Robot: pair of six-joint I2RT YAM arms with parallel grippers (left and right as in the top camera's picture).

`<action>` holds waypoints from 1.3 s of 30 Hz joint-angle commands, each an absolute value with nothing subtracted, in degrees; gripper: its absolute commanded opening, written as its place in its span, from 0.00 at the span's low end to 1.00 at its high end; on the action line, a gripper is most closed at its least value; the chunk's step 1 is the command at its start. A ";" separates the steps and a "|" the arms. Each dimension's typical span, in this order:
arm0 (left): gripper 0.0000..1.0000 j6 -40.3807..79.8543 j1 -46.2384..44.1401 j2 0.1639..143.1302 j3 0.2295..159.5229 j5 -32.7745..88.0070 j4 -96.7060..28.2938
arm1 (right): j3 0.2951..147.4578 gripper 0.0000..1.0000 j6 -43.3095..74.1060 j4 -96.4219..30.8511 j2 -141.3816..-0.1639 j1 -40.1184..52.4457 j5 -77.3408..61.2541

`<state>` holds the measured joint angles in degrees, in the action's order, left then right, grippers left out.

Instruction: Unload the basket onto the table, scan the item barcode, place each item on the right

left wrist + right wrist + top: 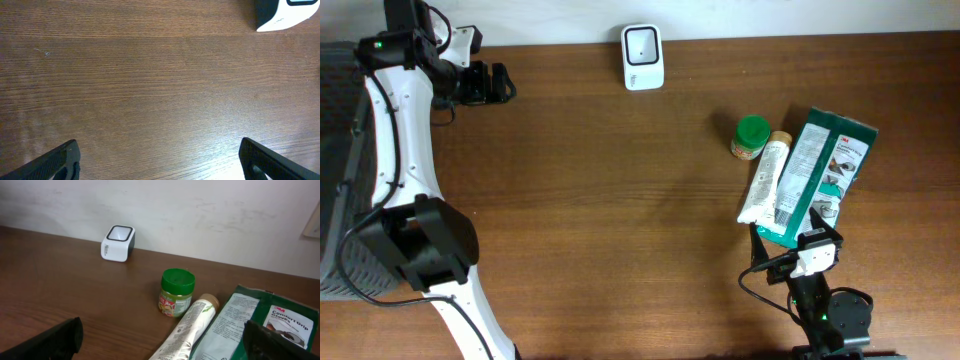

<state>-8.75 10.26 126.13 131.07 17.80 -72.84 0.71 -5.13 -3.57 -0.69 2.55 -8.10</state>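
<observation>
- Right gripper (pixel 162 324): jaws spread wide, nothing between them. It hangs well above the near right of the table (pixel 620 220).
- Left gripper (pixel 159 144): jaws also wide apart and empty, over bare wood at the far left.
- Just beyond the right gripper lie three candidate items. Which one is meant to be scanned cannot be told.
- Glove pack (pixel 817 175): lies flat, its near end just in front of the right gripper. Its long axis runs away from the gripper and leans right at the far end.
- Tube (pixel 763 182): lies flat against the pack's left edge on almost the same axis, cap end far.
- Jar (pixel 751 137): green lid, upright, just left of the tube's cap and farthest of the three from the jaws.
- Scanner (pixel 643 57): upright at the far edge, well apart from the items, to their far left. It is well to the right of the left gripper, which points toward it.
- Judgement: the right arm is clearly the nearer for the pickup. The jaws would have to close across the item's narrow width, then carry it far-left to the scanner.
</observation>
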 commanded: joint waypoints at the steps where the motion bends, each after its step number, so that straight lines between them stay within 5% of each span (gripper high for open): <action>1: 0.99 -8.27 10.68 125.78 131.98 18.61 -72.75 | 0.32 0.98 -5.34 -3.68 -0.19 2.59 -9.04; 12: 0.99 -8.27 7.55 114.76 130.54 18.17 -72.73 | 0.32 0.98 -5.34 -3.68 -0.21 2.59 -9.04; 18: 0.99 -12.36 -2.59 90.83 108.44 9.28 -71.02 | 0.32 0.98 -5.34 -3.68 -0.19 2.59 -9.04; 24: 0.98 -12.38 -3.20 77.52 94.61 5.54 -72.86 | 0.32 0.98 -5.32 -3.68 -0.19 2.59 -9.04; 33: 0.98 -15.99 -3.20 48.16 43.40 4.23 -9.39 | 0.32 0.98 -5.34 -3.68 -0.19 2.59 -9.04; 39: 0.98 -16.62 -2.61 31.57 19.70 4.23 7.20 | 0.32 0.98 -5.34 -3.68 -0.19 2.59 -9.04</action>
